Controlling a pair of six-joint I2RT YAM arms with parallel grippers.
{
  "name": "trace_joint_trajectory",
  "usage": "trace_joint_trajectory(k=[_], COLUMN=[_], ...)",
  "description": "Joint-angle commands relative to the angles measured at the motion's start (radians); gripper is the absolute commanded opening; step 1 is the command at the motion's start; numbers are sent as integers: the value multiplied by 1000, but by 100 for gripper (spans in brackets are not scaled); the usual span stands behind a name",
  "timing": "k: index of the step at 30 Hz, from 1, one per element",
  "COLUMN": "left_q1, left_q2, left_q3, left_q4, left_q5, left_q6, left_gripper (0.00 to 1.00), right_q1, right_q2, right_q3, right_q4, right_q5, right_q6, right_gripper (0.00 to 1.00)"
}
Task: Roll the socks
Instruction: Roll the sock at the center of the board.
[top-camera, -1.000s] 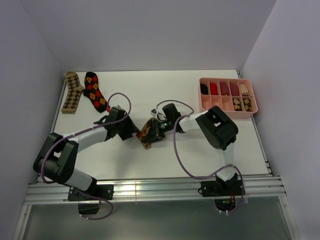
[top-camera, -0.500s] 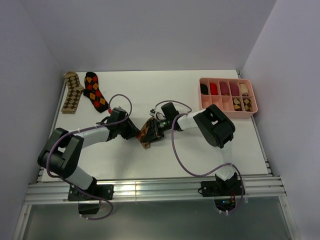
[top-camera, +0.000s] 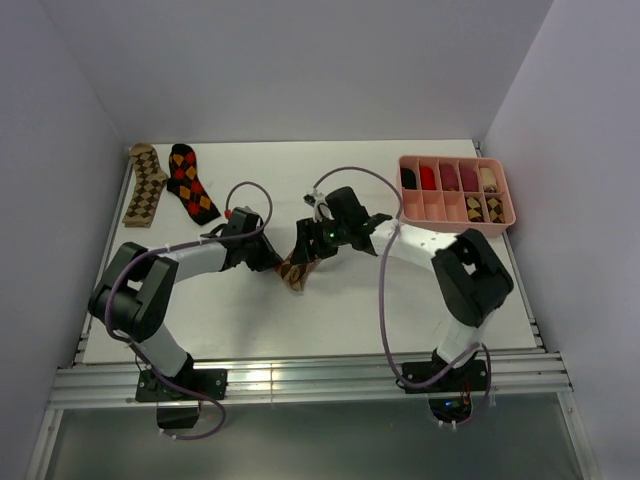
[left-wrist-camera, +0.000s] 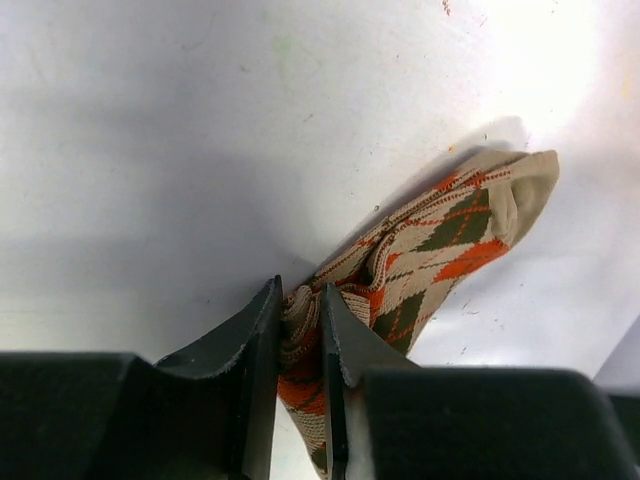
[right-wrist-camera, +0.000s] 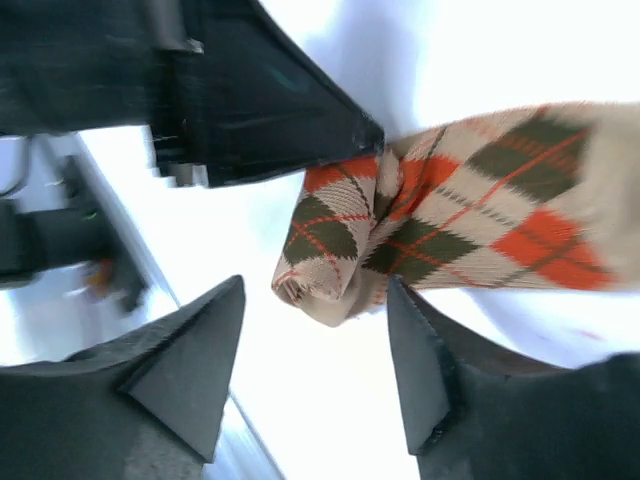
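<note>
The beige-brown-orange argyle sock (top-camera: 294, 270) lies bunched at the table's middle. My left gripper (top-camera: 274, 262) is shut on its folded end, with fabric pinched between the jaws (left-wrist-camera: 300, 300); the rest of the sock (left-wrist-camera: 445, 230) trails to the toe. My right gripper (top-camera: 312, 246) is open just beside it, its fingers astride the sock's loose folded end (right-wrist-camera: 315, 300) without touching; the sock (right-wrist-camera: 480, 200) runs off right. The tan-brown-cream sock (top-camera: 145, 185) and the black-red-orange sock (top-camera: 192, 183) lie flat at the far left.
A pink compartment tray (top-camera: 430, 210) stands at the far right, holding plain rolled socks and two argyle rolls. White walls close in the table on three sides. The left gripper's finger (right-wrist-camera: 270, 100) crosses the top of the right wrist view.
The right arm's elbow has swung out to the right and its gripper has shifted slightly back from the sock. The left gripper has closed on the sock and has edged right.
</note>
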Motion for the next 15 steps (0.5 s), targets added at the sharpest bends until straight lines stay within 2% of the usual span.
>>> trace_joint_trajectory(k=[1,7,15], left_q1=[-7,-15,-38], left_q2=[53,77,88], left_q3=[51,114,143], left_q4=[-124,-166,-190], left_q5=[-37,-43,-58], left_q6=[102,151,176], left_gripper=[19,18,18], right_q1=[59,232,413], right_q2=[-127,-167,-95], right_q3=[15,47,65], right_q4=[-77,-110,-18], right_q5=[270,629,841], right_q6=[-163,-368,-479], right_gripper=[68,73,74])
